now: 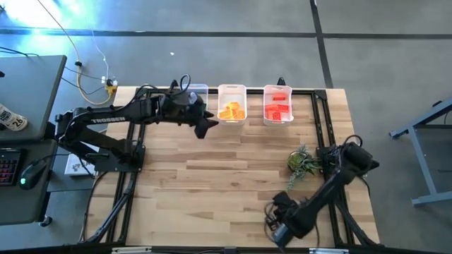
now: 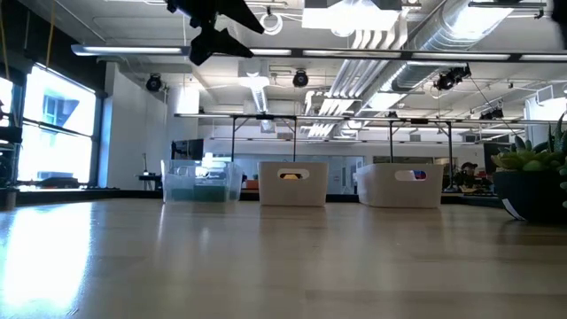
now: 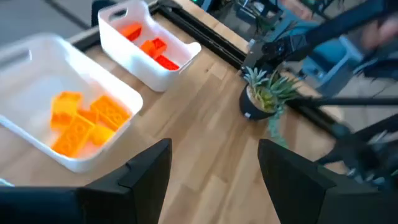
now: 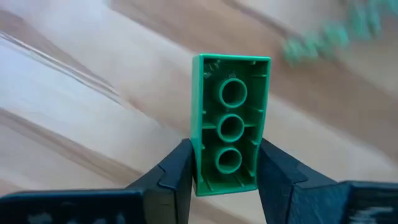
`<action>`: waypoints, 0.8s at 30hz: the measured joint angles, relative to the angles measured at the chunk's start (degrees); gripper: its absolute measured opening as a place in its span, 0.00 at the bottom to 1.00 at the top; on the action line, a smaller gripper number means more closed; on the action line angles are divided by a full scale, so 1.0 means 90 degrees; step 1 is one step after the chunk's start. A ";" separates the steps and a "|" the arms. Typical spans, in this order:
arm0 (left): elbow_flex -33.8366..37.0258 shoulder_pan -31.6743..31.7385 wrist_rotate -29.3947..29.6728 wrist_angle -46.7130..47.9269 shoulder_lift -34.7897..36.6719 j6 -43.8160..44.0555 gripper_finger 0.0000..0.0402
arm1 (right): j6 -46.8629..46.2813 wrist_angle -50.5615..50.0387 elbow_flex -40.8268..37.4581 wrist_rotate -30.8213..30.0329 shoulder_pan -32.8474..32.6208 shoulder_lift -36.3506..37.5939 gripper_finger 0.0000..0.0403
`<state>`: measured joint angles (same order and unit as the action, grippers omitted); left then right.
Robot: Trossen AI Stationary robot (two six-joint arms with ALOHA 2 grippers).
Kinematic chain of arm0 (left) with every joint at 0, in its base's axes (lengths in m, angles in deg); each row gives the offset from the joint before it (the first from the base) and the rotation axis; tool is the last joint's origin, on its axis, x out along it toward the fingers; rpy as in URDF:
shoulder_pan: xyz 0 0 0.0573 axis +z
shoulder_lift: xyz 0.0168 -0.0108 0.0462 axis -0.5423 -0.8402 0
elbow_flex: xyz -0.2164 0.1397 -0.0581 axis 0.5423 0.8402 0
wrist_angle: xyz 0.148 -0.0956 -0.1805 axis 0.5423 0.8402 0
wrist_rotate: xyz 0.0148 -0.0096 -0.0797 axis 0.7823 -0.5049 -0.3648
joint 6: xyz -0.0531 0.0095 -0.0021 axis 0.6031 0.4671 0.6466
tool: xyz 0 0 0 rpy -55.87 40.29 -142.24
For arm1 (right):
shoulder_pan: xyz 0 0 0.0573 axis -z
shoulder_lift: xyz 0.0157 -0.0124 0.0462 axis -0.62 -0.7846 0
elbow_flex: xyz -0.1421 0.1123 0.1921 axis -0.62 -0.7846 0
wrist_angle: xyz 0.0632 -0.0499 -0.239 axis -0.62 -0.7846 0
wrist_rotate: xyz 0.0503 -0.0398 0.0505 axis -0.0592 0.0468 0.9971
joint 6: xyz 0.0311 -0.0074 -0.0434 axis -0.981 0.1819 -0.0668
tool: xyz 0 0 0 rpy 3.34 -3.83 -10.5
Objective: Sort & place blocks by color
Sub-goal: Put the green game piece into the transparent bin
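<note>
A green block (image 4: 230,127) sits clamped between the two fingers of the right gripper (image 4: 229,171), its hollow underside with three round sockets turned toward the wrist camera and its long side running out past the fingertips. From above, that gripper (image 1: 281,227) lies near the table's front edge, on the side of the small potted plant (image 1: 302,162) away from the bins and well apart from them.

Beyond the plant, three bins stand in a row at the far edge: one (image 1: 196,92) mostly hidden under the left arm, the middle bin (image 1: 232,89) holding orange blocks (image 1: 232,111), and the bin nearest the plant's side (image 1: 277,89) holding red blocks (image 1: 278,108). The low view shows a greenish layer in the bin (image 2: 201,184) at the end of the row.

The left gripper (image 1: 206,124) hovers just in front of the hidden bin, its jaws spread and empty.

The step in hand looks like carrying this green block to its bin. The next move calls for a long reach past the plant to the end bin, which the left arm crowds.
</note>
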<state>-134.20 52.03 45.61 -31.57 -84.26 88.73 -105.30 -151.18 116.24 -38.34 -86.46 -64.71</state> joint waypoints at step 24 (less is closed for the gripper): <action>0.0002 0.1861 -0.3232 0.0428 -0.0572 0.1093 0.57 | 0.7829 0.1721 0.0012 -0.0328 0.3798 0.0083 0.28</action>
<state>-134.18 68.77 16.53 -27.72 -89.41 98.56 -34.83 -135.69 116.34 -41.29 -52.28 -63.97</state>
